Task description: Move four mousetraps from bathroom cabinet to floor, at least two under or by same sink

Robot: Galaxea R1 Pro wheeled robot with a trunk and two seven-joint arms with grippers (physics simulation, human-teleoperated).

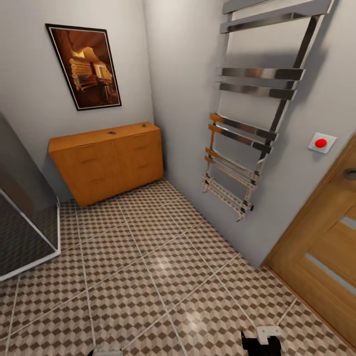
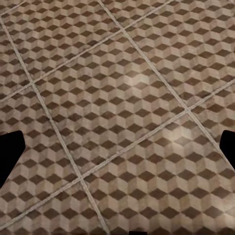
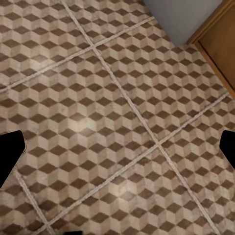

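The orange-brown cabinet stands against the far wall in the corner, its drawer fronts shut. Two small flat things lie on its top, too small to name. The cube-patterned bathroom floor stretches from me to the cabinet. My left gripper hangs open over bare tiles, its dark fingertips far apart with nothing between them. Over the tiles near the door, my right gripper is open as well; part of it shows at the bottom of the head view. The sink is out of view.
A chrome towel rail hangs on the right wall. A wooden door with a red button beside it lies at the right. A glass shower enclosure stands at the left, and a framed picture hangs above the cabinet.
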